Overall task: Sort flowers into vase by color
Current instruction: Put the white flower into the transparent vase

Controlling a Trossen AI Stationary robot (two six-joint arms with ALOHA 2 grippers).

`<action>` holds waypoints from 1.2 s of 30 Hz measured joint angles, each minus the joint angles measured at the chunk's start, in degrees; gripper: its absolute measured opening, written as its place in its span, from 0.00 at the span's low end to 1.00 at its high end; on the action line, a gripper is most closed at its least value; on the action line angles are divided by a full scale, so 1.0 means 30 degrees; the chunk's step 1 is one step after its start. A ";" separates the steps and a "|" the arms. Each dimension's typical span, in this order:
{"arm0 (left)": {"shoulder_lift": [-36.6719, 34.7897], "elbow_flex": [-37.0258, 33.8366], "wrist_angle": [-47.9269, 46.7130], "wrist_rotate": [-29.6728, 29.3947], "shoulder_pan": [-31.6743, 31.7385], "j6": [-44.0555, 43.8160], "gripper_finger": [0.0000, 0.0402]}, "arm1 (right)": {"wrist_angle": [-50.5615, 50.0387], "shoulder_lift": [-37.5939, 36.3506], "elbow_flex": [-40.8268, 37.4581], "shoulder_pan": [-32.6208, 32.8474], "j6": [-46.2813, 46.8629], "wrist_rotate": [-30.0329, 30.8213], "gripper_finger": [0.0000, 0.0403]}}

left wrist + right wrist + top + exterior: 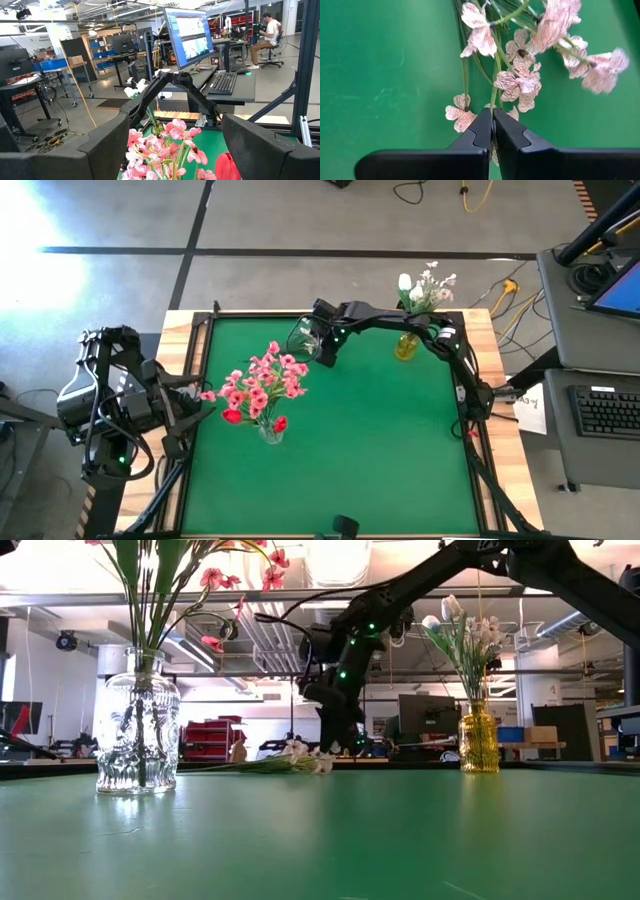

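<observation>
The right jaws [493,131] are seen lowered to the green surface [380,440] near its far edge, clenched on a thin green stem of the pale blossom spray [520,75] that lies flat there. In the right wrist view the two dark fingers [475,135] are pressed together with the stem pinched at their tips, and the veined pale petals are spread just beyond and to either side of the tips. In the low view the same spray [290,758] is seen lying on the surface directly beneath the right jaws, its stems trailing away toward the clear glass vase [138,730].

The clear glass vase [270,432] is filled with pink blossom sprays [262,383] and red tulips [231,416], and it stands near the left jaws [175,150], well apart from the right jaws. The amber vase [406,345], holding white tulips [405,283] and small white blossoms [436,285], stands at the far edge of the surface, near the right jaws and behind the right arm.

The left jaws are held released, spread wide at the left edge of the surface, grasping nothing; between them the pink blossoms [165,145] are seen ahead.
</observation>
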 joint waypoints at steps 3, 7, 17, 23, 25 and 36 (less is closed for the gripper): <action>0.0000 0.0000 0.0036 0.0000 0.0000 0.0000 0.74 | -0.0454 -0.0339 -0.0007 0.0116 0.0043 0.0000 0.02; 0.0000 0.0000 0.0061 0.0006 -0.0007 0.0000 0.74 | -0.0813 -0.0962 -0.0007 0.0190 0.0579 -0.0007 0.02; 0.0264 0.0000 0.0309 0.0007 -0.0003 0.0000 0.74 | -0.3717 -0.2483 -0.0007 0.0574 0.1544 0.0000 0.02; 0.0430 0.0000 0.0451 0.0007 0.0000 0.0000 0.74 | -0.5421 -0.3050 -0.0007 0.1423 0.1753 0.0000 0.02; 0.0433 0.0000 0.0569 0.0004 0.0000 0.0000 0.74 | -0.6068 -0.3201 -0.0011 0.1752 0.2020 0.0000 0.02; 0.0423 0.0000 0.0877 0.0007 0.0000 0.0000 0.74 | -0.7897 -0.4983 -0.1785 0.4049 0.3268 0.0097 0.02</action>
